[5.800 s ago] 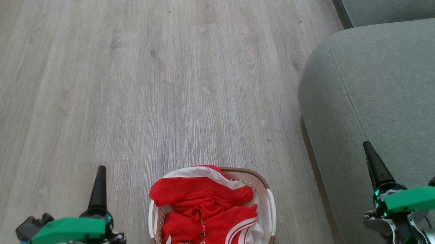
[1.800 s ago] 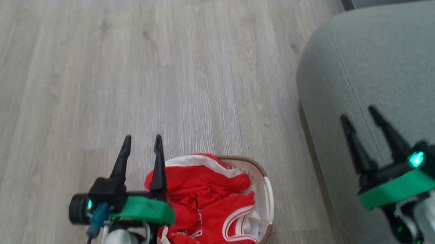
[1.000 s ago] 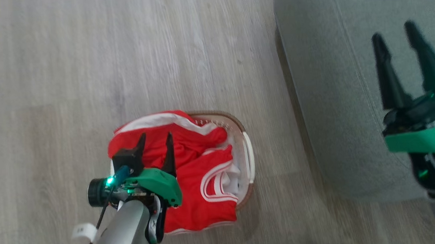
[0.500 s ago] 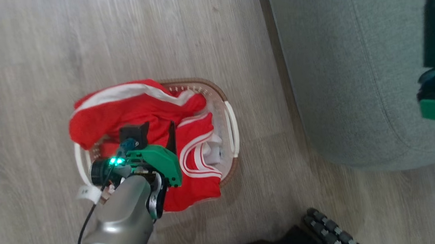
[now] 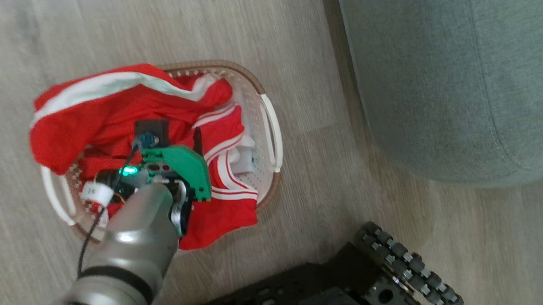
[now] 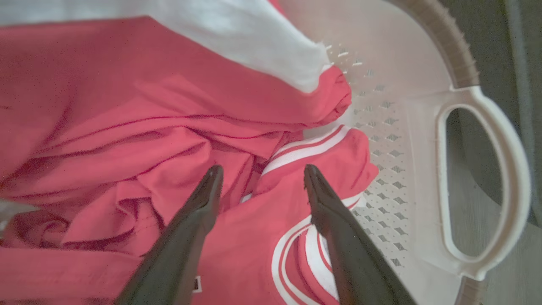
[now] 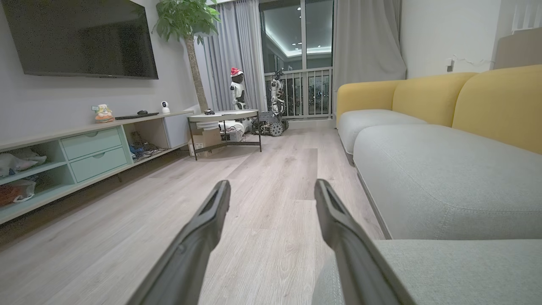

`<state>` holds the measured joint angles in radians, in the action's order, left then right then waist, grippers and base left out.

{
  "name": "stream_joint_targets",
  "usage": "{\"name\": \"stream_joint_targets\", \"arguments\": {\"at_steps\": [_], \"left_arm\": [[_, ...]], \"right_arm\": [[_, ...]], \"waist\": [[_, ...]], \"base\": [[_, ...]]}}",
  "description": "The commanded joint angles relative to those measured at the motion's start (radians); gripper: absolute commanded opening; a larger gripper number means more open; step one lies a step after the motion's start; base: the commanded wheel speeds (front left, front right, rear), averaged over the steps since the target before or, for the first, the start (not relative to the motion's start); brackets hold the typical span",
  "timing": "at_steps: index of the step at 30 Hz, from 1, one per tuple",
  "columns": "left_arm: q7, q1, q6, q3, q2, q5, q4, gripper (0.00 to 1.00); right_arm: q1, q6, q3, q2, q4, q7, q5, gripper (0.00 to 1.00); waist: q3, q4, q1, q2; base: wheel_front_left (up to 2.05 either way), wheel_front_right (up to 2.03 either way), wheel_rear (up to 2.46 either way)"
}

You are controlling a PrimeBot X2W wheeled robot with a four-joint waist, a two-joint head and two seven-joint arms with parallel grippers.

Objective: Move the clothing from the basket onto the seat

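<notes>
The basket [image 5: 270, 125] stands on the wood floor, left of the seat [image 5: 433, 72], and red clothing [image 5: 114, 109] with white stripes fills it and spills over its rim. My left gripper [image 5: 174, 138] points down into the heap. In the left wrist view this left gripper [image 6: 263, 169] is open, its tips just over a fold where two pieces of the clothing [image 6: 127, 127] meet, near the basket's perforated wall [image 6: 394, 127]. My right gripper [image 7: 272, 185] is open and holds nothing, hanging in the air beside the seat [image 7: 444, 182].
My black base and a studded wheel [image 5: 404, 261] lie just below the basket. The right wrist view looks across the room: a low TV cabinet [image 7: 93, 148] on the left, a round table [image 7: 224, 116] far off, yellow sofa backs [image 7: 487, 101] on the right.
The head camera has tilted down, so the whole picture shifted. My left gripper has sunk deeper into the basket over the clothing. The right gripper has left the head view.
</notes>
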<state>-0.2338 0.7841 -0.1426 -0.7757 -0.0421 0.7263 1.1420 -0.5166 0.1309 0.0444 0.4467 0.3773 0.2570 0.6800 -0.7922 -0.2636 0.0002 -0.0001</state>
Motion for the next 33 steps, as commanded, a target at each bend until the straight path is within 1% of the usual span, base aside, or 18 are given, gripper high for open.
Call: {"name": "stream_joint_targets", "arguments": {"at_steps": [1,3,5,13,18,20,22,24,25,26,27,28,33], "left_arm": [[0.009,0.005,-0.004,0.000,-0.008,0.011,0.004,1.00],[0.057,0.030,-0.002,-0.016,-0.008,0.031,0.030,1.00],[0.108,0.064,-0.010,-0.036,-0.008,0.051,0.060,1.00],[0.177,0.124,-0.017,-0.071,-0.008,0.072,0.115,1.00],[0.302,0.127,-0.009,-0.098,-0.008,0.081,0.135,1.00],[0.320,0.130,-0.007,-0.105,-0.008,0.085,0.137,1.00],[0.312,0.132,-0.009,-0.108,-0.008,0.088,0.139,1.00],[0.303,0.131,-0.009,-0.111,-0.008,0.090,0.140,0.76],[0.296,0.132,-0.007,-0.114,-0.008,0.090,0.141,0.53],[0.289,0.134,0.000,-0.118,-0.008,0.088,0.141,0.42],[0.285,0.136,0.006,-0.122,-0.008,0.087,0.141,0.18],[0.281,0.139,0.014,-0.125,-0.008,0.087,0.142,0.00],[0.267,0.146,0.041,-0.134,-0.008,0.097,0.142,0.00]], "right_arm": [[0.007,0.000,-0.004,0.017,0.039,0.005,0.012,1.00],[-0.003,0.000,-0.009,0.014,0.044,0.005,0.012,1.00],[-0.013,0.000,-0.012,0.009,0.050,0.005,0.013,1.00],[-0.030,0.000,-0.011,-0.002,0.057,0.005,0.012,1.00],[-0.036,0.000,-0.009,-0.009,0.056,0.005,0.009,1.00],[-0.036,0.000,-0.006,-0.011,0.054,0.005,0.008,1.00],[-0.037,0.000,-0.003,-0.013,0.051,0.005,0.006,1.00],[-0.039,0.000,0.000,-0.013,0.051,0.005,0.005,1.00],[-0.039,0.000,0.000,-0.013,0.051,0.005,0.006,1.00],[-0.040,0.000,0.000,-0.013,0.051,0.005,0.006,1.00],[-0.040,0.000,0.000,-0.013,0.052,0.005,0.006,1.00],[-0.040,0.000,-0.001,-0.013,0.051,0.005,0.006,1.00],[-0.040,0.000,0.003,-0.014,0.045,0.005,0.003,1.00]], "waist": [[-0.043,-0.026,-0.0002,0.0001],[-0.066,-0.034,-0.0002,0.0001],[-0.094,-0.044,-0.0002,0.0001],[-0.158,-0.070,-0.0002,0.0001],[-0.178,-0.073,-0.0002,0.0001],[-0.178,-0.071,-0.0002,0.0001],[-0.176,-0.070,-0.0002,0.0001],[-0.174,-0.070,-0.0002,0.0001],[-0.173,-0.070,-0.0002,0.0001],[-0.172,-0.070,-0.0002,0.0001],[-0.172,-0.070,-0.0002,0.0001],[-0.172,-0.069,-0.0002,0.0001],[-0.163,-0.064,-0.0002,0.0001]], "base": [[0.00,0.00,0.00],[0.00,0.00,0.00],[0.00,0.00,0.00],[0.00,0.00,0.00],[0.00,0.00,0.00],[0.00,0.00,0.00],[0.00,0.00,0.00],[0.00,0.00,0.00],[0.00,0.00,0.00],[0.00,0.00,0.00],[0.00,0.00,0.00],[0.00,0.00,0.00],[0.00,0.00,0.00]]}}
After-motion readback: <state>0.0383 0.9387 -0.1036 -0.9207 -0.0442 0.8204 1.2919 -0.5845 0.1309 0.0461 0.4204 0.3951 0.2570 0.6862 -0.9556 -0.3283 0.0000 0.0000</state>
